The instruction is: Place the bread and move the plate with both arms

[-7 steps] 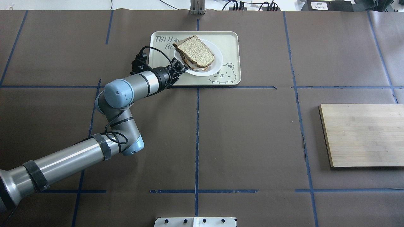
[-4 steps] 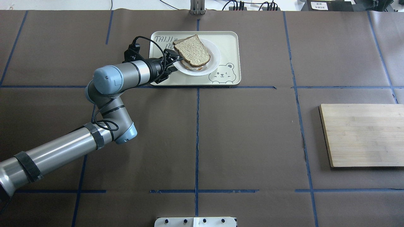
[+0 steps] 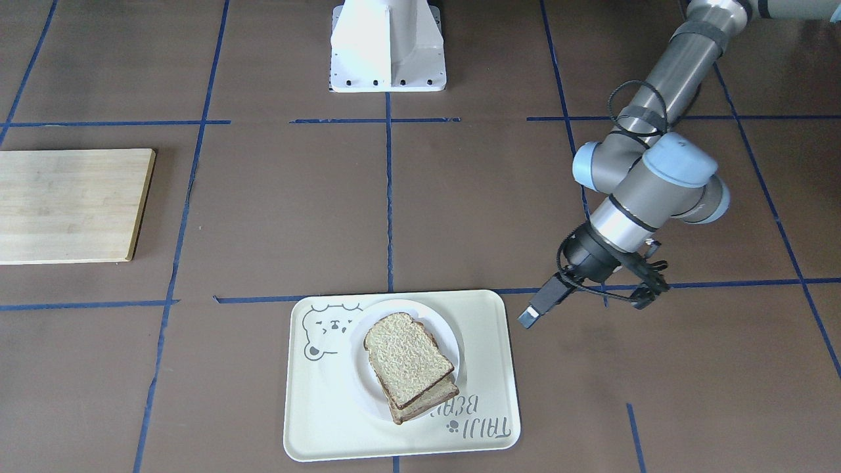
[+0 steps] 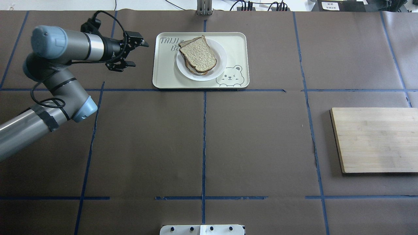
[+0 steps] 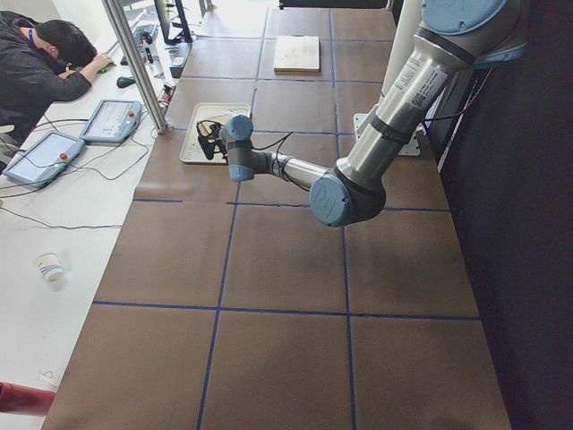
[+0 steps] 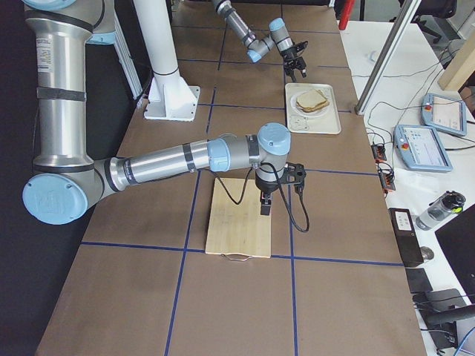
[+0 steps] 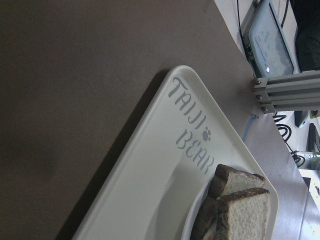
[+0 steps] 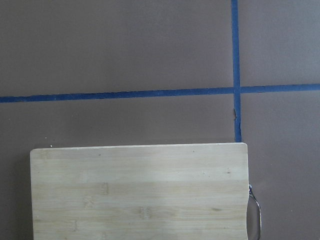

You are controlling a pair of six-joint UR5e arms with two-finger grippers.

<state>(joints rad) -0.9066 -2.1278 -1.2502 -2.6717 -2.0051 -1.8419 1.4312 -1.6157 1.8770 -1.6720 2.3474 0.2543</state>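
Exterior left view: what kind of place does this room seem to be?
Most likely a robotics lab, not a kitchen: blue tape lines grid the brown-covered table, the left arm reaches over it, and an operator leans beside two teach pendants.

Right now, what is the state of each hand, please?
Left hand: open, holding nothing.
Right hand: holding nothing; whether open or closed cannot be told from these views.

Silver-grey tubular left arm (image 4: 19, 130), light-blue joint caps (image 4: 45, 37), black tape bands (image 4: 47, 118), black tool (image 4: 140, 54).
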